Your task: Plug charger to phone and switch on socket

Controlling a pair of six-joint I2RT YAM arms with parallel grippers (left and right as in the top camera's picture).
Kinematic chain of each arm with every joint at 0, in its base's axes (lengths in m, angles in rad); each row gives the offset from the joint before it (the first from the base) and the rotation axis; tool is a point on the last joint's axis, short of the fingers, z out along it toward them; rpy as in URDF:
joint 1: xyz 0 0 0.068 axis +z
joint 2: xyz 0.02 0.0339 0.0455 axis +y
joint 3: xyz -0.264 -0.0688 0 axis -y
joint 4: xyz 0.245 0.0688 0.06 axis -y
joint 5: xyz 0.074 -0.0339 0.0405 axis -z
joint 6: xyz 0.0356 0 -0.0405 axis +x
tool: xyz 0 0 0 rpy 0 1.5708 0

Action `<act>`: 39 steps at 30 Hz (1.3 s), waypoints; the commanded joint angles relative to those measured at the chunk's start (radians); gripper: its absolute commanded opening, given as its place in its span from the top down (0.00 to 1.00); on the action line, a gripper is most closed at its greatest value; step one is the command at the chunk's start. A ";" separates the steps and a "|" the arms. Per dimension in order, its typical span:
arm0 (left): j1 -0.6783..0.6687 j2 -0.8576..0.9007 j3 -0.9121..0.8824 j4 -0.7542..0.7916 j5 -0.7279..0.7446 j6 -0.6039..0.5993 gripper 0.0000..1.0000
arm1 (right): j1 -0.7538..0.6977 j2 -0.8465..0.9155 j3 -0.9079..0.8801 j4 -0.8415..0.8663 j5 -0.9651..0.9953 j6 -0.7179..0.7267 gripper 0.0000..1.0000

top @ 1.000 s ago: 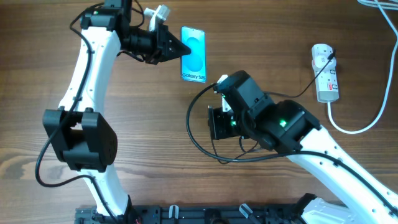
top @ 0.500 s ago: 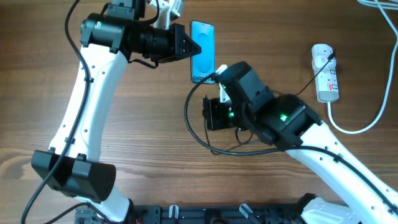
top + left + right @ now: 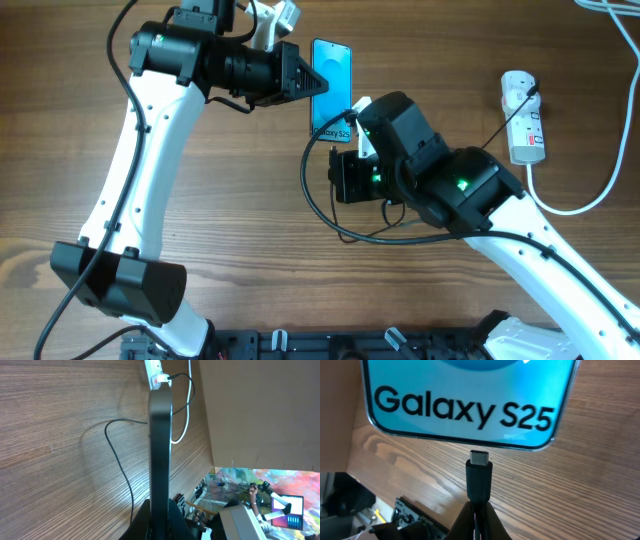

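right tool [image 3: 479, 521]: fingers pinched tight on the charger [image 3: 479, 480] just behind its plug, no gap btwn them in the wrist view. Plug points up-frame w/ metal tip bare. Tip sits just beside the btm edge of the phone [image 3: 465, 405], roughly under the middle of "Galaxy S25", and is not in the port. In overhead this tool is mostly hidden under its own wrist body, right at the phone's lower end.

left tool [image 3: 306, 80]: closed on the phone's left long edge, at approx mid-length. Left wrist view has the phone edge-on, a thin dark slab rising from the tool at frame btm, held btwn the fingers. Little of the fingers shows there. Screen faces the overhead cam, cyan, w/ the black lettering at the end nearer the right tool. The phone is clear of the worktop [image 3: 240, 220].

From the right tool the thin black cable loops left and down over the worktop and passes under the right arm. It then runs up-right to the upper end of the socket [image 3: 525, 118].

Socket lies flat, well apart from the phone, to the right. Red marks show on it, but switch position is too small to tell. A thick white cord [image 3: 590, 205] leaves the socket's lower end and curves right, then up, off-frame.
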 commanded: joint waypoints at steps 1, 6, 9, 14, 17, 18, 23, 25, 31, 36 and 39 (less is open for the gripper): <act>0.000 -0.012 0.012 0.002 0.047 0.031 0.96 | -0.003 -0.001 0.024 0.017 -0.059 0.004 0.95; 0.002 -0.012 0.012 0.002 0.047 0.051 0.96 | -0.003 -0.001 0.024 0.020 -0.066 0.004 0.95; 0.002 -0.012 0.012 0.002 0.047 0.051 0.96 | -0.016 -0.001 0.024 0.020 -0.066 0.004 0.95; 0.002 -0.012 0.012 0.003 0.047 0.051 0.96 | -0.022 -0.001 0.024 0.029 -0.066 0.002 0.95; 0.002 -0.012 0.012 0.002 0.051 0.051 0.96 | -0.022 -0.001 0.024 0.037 -0.085 0.001 0.95; 0.002 -0.012 0.012 0.003 0.069 0.051 0.96 | -0.022 -0.001 0.024 0.042 -0.089 0.002 0.95; 0.004 -0.012 0.012 0.002 0.076 0.054 0.96 | -0.022 -0.001 0.024 0.043 -0.087 0.002 0.95; 0.007 -0.012 0.012 0.002 0.076 0.054 0.96 | -0.022 -0.002 0.024 0.042 -0.083 0.002 0.95; 0.026 -0.012 0.012 0.010 0.076 0.055 0.96 | -0.022 -0.002 0.024 0.033 -0.085 0.000 0.95; 0.040 -0.012 0.012 0.005 0.077 0.054 0.96 | -0.022 -0.002 0.024 0.037 -0.089 0.002 0.96; 0.039 -0.012 0.012 0.005 0.077 0.054 0.96 | -0.022 -0.002 0.024 0.047 -0.111 0.001 0.95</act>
